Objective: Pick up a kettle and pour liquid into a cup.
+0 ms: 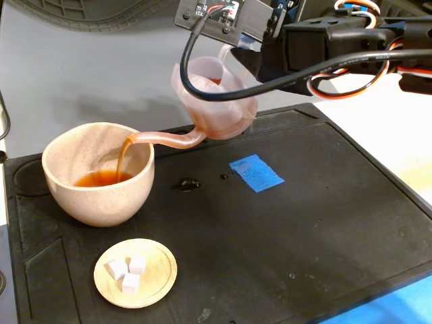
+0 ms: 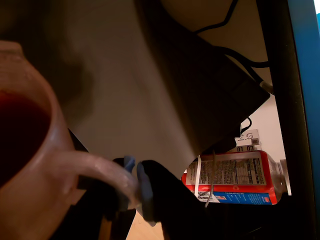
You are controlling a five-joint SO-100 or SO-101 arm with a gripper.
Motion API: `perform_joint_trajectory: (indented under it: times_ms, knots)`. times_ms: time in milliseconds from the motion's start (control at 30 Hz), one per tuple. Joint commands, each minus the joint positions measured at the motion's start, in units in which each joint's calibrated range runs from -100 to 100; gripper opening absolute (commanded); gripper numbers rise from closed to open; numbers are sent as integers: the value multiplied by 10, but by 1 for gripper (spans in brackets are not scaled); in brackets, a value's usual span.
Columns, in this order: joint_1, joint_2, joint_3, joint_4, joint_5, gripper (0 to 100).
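The pale-pink translucent kettle (image 1: pixel 214 101) hangs tilted above the black mat, its gooseneck spout reaching left over the speckled beige cup (image 1: pixel 98 173). A thin stream of reddish-brown liquid (image 1: pixel 123 156) falls from the spout tip into the cup, where a pool of it lies. My gripper (image 1: pixel 233 54) is shut on the kettle's loop handle from the upper right. In the wrist view the kettle (image 2: pixel 30 165) fills the left, dark liquid (image 2: pixel 20 130) inside it, and my gripper (image 2: pixel 131 182) pinches the handle between its fingers.
A small wooden dish (image 1: pixel 136 273) with three white cubes sits in front of the cup. A blue tape patch (image 1: pixel 256 173) and a small spill (image 1: pixel 187 183) lie on the black mat (image 1: pixel 304 243). A red labelled bottle (image 2: pixel 235 177) shows in the wrist view.
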Motion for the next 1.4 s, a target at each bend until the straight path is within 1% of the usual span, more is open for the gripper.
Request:
perform_joint_trajectory:
  times_ms: [0,33,100,167,267,333,367,500,633,667,700,867,1133,1167,1200,1367]
  knots:
    - [-2,-8,-38,-1,-9,1]
    - [-2,-7,-35,-1,-37,1]
    - [4,-7,-34,0,-41,1]
    - [6,-7,-33,0,-82,1]
    - [26,-10,-32,1,-87,1]
    - [38,-29,20,0,-132,1]
    - [39,-42,51,0,-139,1]
    - [82,-77,150,-7,-143,1]
    - [101,-69,171,-5,-143,1]
    - [101,-69,190,-3,-150,1]
    - [100,-69,208,-6,-167,1]
    - [94,-47,203,-7,-201,1]
    - [93,-23,206,-8,-201,1]
    - [93,-11,202,-19,-201,1]
    - [93,6,211,-79,-201,1]
    - [93,9,212,-80,-200,1]
